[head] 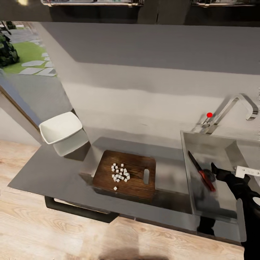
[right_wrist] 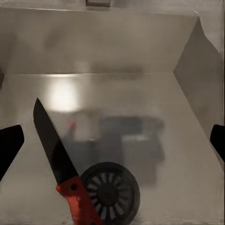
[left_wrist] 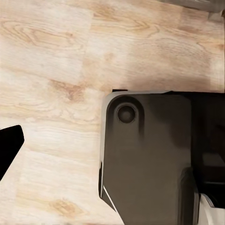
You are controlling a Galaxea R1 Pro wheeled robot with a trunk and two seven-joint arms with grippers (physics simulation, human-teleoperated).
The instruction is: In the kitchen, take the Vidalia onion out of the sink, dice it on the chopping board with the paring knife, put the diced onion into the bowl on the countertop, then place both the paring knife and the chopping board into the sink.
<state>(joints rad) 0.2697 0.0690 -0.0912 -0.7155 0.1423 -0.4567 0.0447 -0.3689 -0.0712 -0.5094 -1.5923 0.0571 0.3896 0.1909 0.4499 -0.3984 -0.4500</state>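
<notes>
Right gripper (head: pixel 213 169) hangs over the sink (head: pixel 190 172) with jaws spread, empty. Below it the knife (right_wrist: pixel 60 165) lies beside the drain (right_wrist: pixel 110 191). Onion dice (head: pixel 119 174) sit on the board (head: pixel 135 183); the bowl (head: pixel 60 128) is tilted at the surface's (head: pixel 50 169) end. Left jaws: cannot tell.

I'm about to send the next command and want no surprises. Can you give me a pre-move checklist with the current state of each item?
1. Paring knife in the sink, by the drain: ok.
2. Right claw open, clear of the knife: ok.
3. Diced onion in the bowl: not ok, it lies on the chopping board.
4. Board in the sink: not ok, on the countertop.
5. Left claw state: cannot tell.
</notes>
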